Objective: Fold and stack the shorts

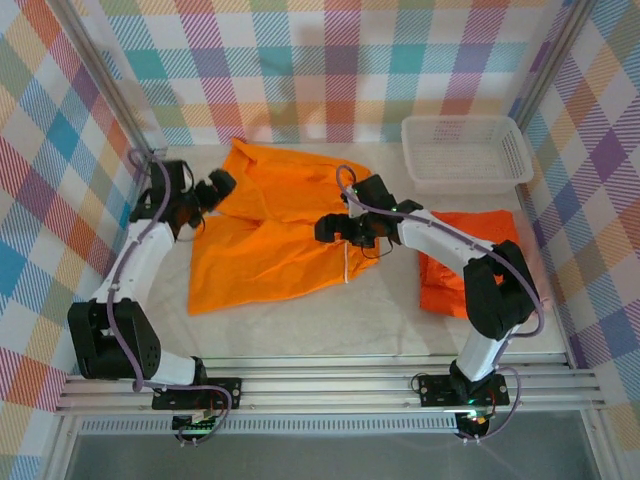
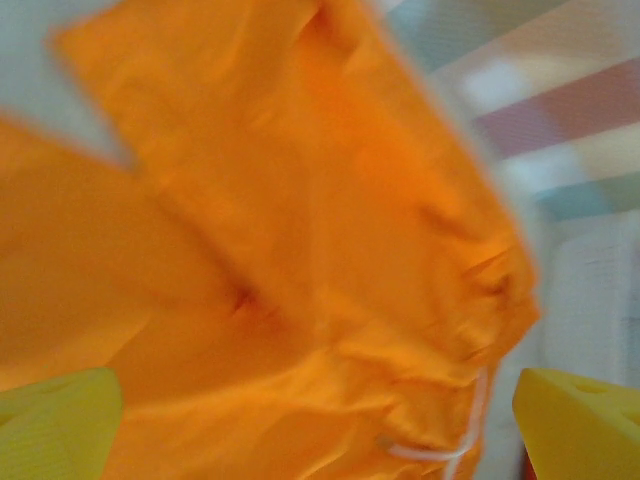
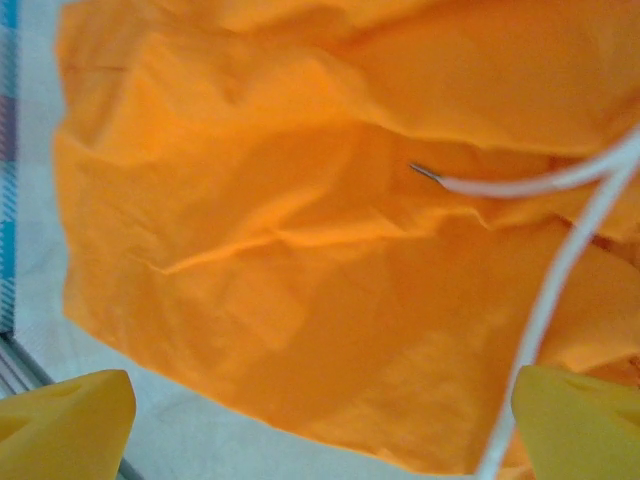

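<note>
Over the yellow-orange shorts (image 1: 265,240), the left gripper (image 1: 220,184) and right gripper (image 1: 327,228) gape wide, seemingly holding nothing.

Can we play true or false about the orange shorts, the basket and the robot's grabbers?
1. The yellow-orange shorts lie spread out in the middle of the table. True.
2. The white basket sits at the front, by the arm bases. False: it sits at the far right corner.
3. A white drawstring shows on the yellow-orange shorts. True.
4. The right gripper is pinched shut on the cloth. False: its yellow fingers stand wide apart over the shorts.
5. The bright orange shorts lie on the left side. False: they lie folded on the right, partly under the right arm.
</note>
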### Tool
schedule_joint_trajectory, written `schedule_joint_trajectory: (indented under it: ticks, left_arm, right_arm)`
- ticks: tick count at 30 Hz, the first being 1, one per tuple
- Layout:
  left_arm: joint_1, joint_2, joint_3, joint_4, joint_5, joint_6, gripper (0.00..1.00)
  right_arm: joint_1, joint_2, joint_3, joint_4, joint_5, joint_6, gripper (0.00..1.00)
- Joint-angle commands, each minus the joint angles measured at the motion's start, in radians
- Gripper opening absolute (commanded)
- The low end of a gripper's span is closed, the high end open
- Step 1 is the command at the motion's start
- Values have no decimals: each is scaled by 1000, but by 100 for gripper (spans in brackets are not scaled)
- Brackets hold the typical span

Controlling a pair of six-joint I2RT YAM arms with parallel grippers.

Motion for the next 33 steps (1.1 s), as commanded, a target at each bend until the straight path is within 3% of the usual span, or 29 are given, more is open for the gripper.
schedule_joint_trajectory:
  ticks: [1,10,19,22,27,33]
  left_arm:
    - [-8,-19,-124,95,-19,-35,100]
    - [-14,-65,-278,114,-28,-47,100]
    - [-14,-123,-261,40,-29,-34,100]
    - [-13,-96,-199,21,-36,-24,100]
    - [-14,17,-127,111,49,-42,100]
    - [-17,175,-75,204,121,-85,100]
  right_arm:
    - [-6,45,-52,74,-24,50,96]
    - [-7,88,-173,91,-24,119,96]
    - [-7,-134,-339,18,-7,115,96]
    - [-7,-179,-299,-57,21,74,96]
    - [-7,-182,-181,-78,31,33,98]
    - [-49,33,133,-155,54,-37,100]
